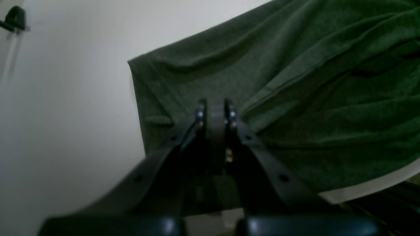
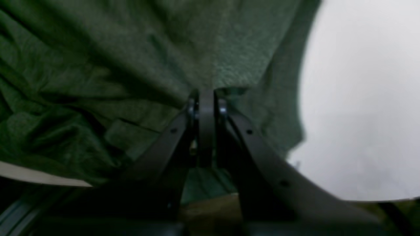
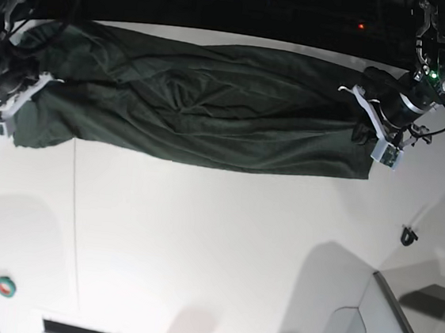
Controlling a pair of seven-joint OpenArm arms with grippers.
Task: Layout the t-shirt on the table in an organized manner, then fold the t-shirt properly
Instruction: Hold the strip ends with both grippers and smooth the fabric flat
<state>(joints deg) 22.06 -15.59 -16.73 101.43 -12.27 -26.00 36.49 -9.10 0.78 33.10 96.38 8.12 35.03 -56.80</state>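
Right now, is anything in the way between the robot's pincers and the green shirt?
No. Both pincers, left and right, are shut right at the t-shirt, with nothing visible between. It lies stretched across the table.

One t-shirt (image 3: pixel 197 104), one table (image 3: pixel 214 245), two arms

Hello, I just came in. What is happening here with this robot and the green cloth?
A two-armed robot is laying out a dark green t-shirt along the far edge of a white table. The left gripper is shut on one end of the shirt, and the right gripper is shut on the other end. The shirt lies stretched between them in a long band, wrinkled in the middle. No fold is made yet.
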